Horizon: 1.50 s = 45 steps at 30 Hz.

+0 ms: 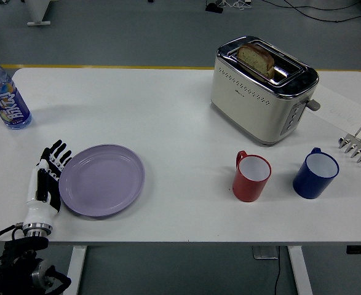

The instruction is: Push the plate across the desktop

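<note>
A lilac plate (pixel 102 179) lies flat on the white table (pixel 168 110) at the near left. My left hand (pixel 46 181) stands with straight, open fingers against the plate's left rim, its arm coming up from the lower left corner. It holds nothing. My right hand is out of view.
A blue-capped water bottle (pixel 5 95) stands at the far left. A toaster (pixel 261 88) with a bread slice stands at the back right. A red mug (pixel 252 176) and a blue mug (pixel 315 173) stand right of the plate. A metal rack (pixel 360 144) is at the right edge.
</note>
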Available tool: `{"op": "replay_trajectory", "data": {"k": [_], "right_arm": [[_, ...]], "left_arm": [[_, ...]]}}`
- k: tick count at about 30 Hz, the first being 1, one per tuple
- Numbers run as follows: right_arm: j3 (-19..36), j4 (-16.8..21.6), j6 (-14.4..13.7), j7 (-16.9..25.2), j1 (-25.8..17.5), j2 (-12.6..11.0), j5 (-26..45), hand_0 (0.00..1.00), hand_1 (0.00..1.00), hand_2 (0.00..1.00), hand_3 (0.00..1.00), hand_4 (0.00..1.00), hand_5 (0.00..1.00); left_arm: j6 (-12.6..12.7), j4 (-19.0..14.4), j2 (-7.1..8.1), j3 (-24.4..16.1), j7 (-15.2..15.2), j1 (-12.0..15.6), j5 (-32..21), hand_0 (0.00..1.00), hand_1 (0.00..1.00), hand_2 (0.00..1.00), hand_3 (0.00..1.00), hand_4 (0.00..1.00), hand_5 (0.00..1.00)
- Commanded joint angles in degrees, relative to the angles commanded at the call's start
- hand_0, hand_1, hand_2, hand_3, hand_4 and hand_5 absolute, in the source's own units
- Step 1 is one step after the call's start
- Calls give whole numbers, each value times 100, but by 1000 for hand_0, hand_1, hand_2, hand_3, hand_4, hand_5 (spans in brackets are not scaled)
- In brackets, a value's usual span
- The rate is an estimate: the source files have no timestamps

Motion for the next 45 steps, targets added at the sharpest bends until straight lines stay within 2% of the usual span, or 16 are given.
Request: {"op": "replay_trajectory", "data": {"k": [23, 45], "right_arm": [[35, 15, 13, -35, -49, 5, -120, 635, 594, 680, 747, 458, 526], [73, 15, 53, -50, -4, 5, -259, 636, 593, 678, 748, 459, 525]], "left_arm": [[53, -278, -37, 724, -57, 116, -245, 824, 856, 902, 824, 526, 998], [20, -410, -43, 1361, -55, -20, -530, 821, 850, 896, 818, 519, 998]]}}
